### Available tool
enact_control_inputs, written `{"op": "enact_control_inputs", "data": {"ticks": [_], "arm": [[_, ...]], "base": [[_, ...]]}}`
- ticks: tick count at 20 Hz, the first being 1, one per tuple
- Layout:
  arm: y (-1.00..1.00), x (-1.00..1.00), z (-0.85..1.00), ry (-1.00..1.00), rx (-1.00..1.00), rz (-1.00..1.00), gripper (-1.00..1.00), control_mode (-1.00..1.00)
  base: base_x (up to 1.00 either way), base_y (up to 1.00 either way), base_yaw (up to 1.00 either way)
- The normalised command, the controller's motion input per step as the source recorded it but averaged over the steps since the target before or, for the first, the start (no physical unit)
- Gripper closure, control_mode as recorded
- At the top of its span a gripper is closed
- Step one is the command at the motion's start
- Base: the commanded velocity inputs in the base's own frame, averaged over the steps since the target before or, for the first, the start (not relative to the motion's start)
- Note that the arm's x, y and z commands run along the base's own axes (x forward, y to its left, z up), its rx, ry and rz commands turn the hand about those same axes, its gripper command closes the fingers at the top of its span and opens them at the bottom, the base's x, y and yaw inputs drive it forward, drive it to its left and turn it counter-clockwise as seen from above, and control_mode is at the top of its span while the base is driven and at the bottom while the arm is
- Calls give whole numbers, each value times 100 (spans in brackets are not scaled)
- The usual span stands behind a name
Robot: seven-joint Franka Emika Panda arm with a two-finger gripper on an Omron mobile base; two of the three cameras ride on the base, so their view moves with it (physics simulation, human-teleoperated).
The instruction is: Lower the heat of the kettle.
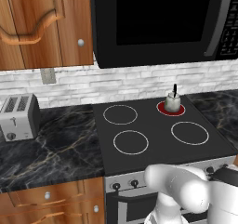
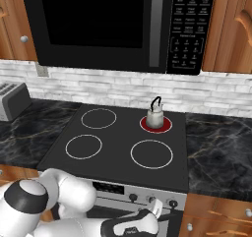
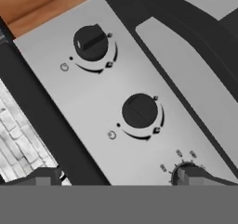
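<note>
Kettle (image 1: 172,102) upright on stove (image 1: 153,148), on glowing red back-right burner (image 1: 179,110); other three burner rings dark. Gripper (image 3: 121,179) low at stove's front control panel (image 3: 107,111), jaws spread wide, holding nothing, close before two black knobs (image 3: 139,111). Toaster (image 1: 18,117) on tabletop (image 1: 60,148) left of stove.

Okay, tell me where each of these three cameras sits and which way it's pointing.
Left base view: behind the arm's left, looking forward and down at the stove and kettle; white arm lower right.
Right base view: behind the arm's right, same stove and kettle on its glowing red burner; arm lower left, gripper at the stove front.
Hand view: on the hand, facing the control knobs; open finger tips at bottom.
</note>
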Motion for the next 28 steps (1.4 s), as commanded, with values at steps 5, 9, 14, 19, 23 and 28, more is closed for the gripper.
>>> {"op": "enact_control_inputs", "data": {"ticks": [5, 9, 14, 19, 23, 28], "arm": [[0, 11, -2, 0, 0, 0, -100, -100], [0, 12, -2, 0, 0, 0, -100, -100], [0, 12, -4, 0, 0, 0, -100, -100], [-1, 9, -10, 0, 0, 0, -100, -100], [-3, 7, -13, 0, 0, 0, -100, -100], [-3, 5, -11, 0, 0, 0, -100, -100]], "base": [[0, 0, 0], [0, 0, 0], [0, 0, 0], [0, 0, 0], [0, 0, 0], [0, 0, 0]]}}
